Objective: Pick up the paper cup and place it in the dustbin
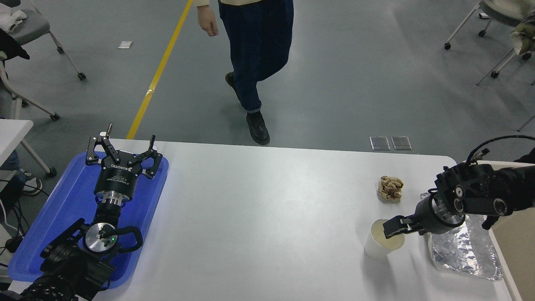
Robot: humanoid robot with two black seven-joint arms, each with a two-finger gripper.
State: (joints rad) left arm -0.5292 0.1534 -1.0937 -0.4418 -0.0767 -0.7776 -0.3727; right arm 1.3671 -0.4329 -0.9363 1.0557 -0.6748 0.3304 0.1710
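The white paper cup (381, 242) stands upright near the table's front right, its cream inside showing. My right gripper (393, 229) comes in from the right edge, held low and pointing down, with its tip at the cup's right rim and reaching over the opening. Its fingers are closing on the rim. The beige dustbin (517, 255) sits off the table's right edge, partly behind my right arm. My left gripper (122, 151) is parked open over the blue tray (50, 225) at the lower left.
A crumpled tan paper ball (391, 188) lies behind the cup. A crinkled silver foil tray (464, 251) lies just right of the cup, under my right arm. A person's legs (255, 62) are on the floor beyond the far edge. Wheeled chairs stand in both top corners.
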